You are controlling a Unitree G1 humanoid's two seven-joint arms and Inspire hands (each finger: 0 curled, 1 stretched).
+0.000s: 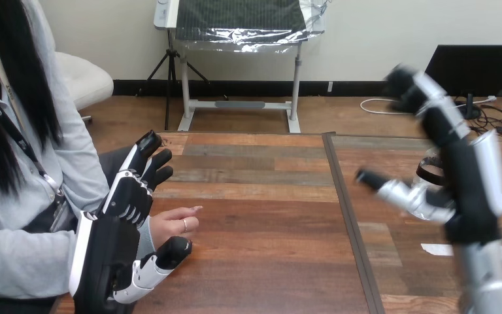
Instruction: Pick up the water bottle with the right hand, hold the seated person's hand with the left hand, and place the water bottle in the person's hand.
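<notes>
Left hand (128, 199): lower left of the frame, back toward the camera; fingers nearly straight and pointing up and right, thumb stretched out to the right, nothing gripped.
Person's hand (175, 224): comes out to the right from between that thumb and the fingers, lying low over the table (261, 196); its wrist is hidden behind the robot's palm, so whether the two touch cannot be told.
Right hand (472, 186): raised at the right of the frame and smeared by motion blur; fingers stretched upward toward the upper left, thumb jutting left, not closed on anything.
Bottle (430, 171): right of centre, just behind the right hand between thumb and palm. Only a clear patch with a dark band shows; the rest is covered by the hand. Contact with the hand and whether it stands on the table are both hard to make out.
Right arm: cut off by the lower right corner.
</notes>
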